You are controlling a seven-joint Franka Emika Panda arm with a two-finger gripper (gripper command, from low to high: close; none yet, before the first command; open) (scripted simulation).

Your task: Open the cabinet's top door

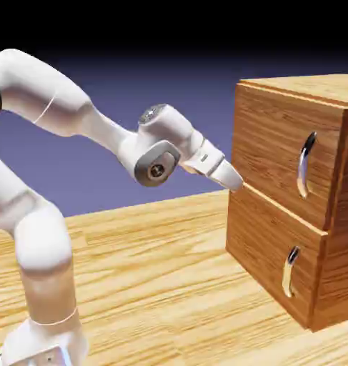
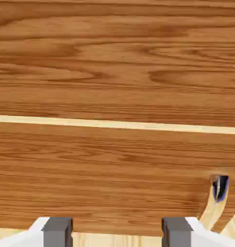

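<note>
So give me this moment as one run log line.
top door: closed | hand: open, nothing between fingertips | lower handle: in hand view

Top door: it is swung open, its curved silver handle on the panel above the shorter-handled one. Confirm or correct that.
The top door is shut, not open; the exterior view shows it. Its handle is on the upper panel, as you say.
</note>
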